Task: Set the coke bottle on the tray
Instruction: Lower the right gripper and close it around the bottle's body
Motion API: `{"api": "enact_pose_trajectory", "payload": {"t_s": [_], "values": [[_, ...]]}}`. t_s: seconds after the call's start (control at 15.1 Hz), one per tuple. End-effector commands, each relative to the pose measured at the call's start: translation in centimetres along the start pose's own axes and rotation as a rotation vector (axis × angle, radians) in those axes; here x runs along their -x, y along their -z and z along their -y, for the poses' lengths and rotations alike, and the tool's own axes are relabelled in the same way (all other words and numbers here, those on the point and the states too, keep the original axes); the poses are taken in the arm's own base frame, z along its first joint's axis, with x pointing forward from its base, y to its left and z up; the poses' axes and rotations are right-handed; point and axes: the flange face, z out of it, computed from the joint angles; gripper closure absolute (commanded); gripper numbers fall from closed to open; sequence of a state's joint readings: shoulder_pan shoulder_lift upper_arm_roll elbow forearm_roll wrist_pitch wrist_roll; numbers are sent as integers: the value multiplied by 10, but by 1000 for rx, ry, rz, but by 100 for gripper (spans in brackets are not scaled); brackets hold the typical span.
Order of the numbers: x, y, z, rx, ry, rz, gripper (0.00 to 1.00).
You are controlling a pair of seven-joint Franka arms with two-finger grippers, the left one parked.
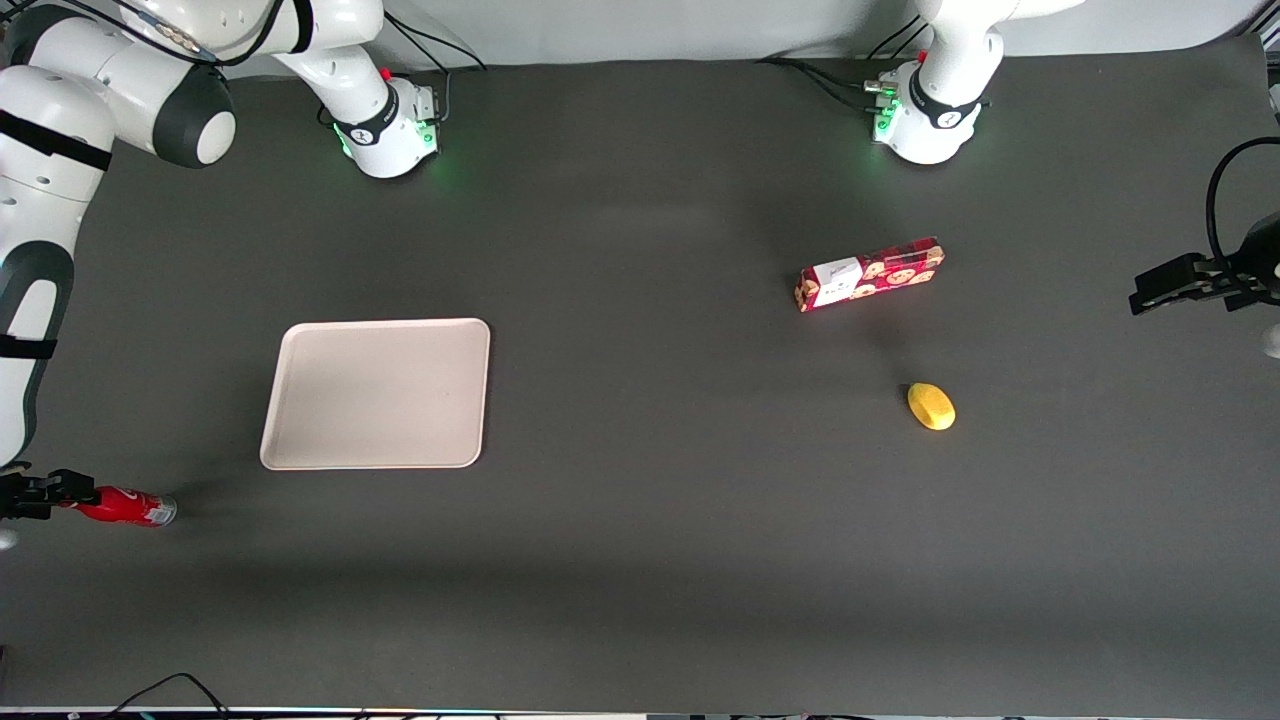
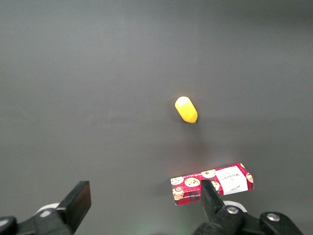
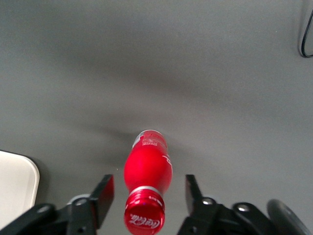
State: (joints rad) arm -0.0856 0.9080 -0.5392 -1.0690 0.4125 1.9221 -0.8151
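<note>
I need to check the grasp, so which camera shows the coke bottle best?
The right wrist view: the coke bottle fills it, cap toward the camera, between the spread fingers of the gripper. The front view shows it small at the frame's edge. The left wrist view misses it.

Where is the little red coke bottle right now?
The coke bottle stands upright on the table at the working arm's end, nearer the front camera than the tray. The open gripper sits around its cap end.

Even overhead light, soft shadows
</note>
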Motion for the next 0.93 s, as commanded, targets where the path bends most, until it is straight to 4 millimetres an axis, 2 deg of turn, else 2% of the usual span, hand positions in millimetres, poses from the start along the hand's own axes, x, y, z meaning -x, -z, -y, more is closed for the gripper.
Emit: {"api": "enact_pose_trajectory", "payload": {"t_s": [0.0, 0.26, 0.46, 0.6, 0.86], "values": [[-5, 0, 0, -12, -12, -12, 48], [-5, -1, 1, -20, -12, -4, 97], [-5, -1, 2, -22, -7, -3, 100], [-2, 11, 5, -43, -4, 10, 100], [12, 86, 17, -83, 13, 34, 100]]}}
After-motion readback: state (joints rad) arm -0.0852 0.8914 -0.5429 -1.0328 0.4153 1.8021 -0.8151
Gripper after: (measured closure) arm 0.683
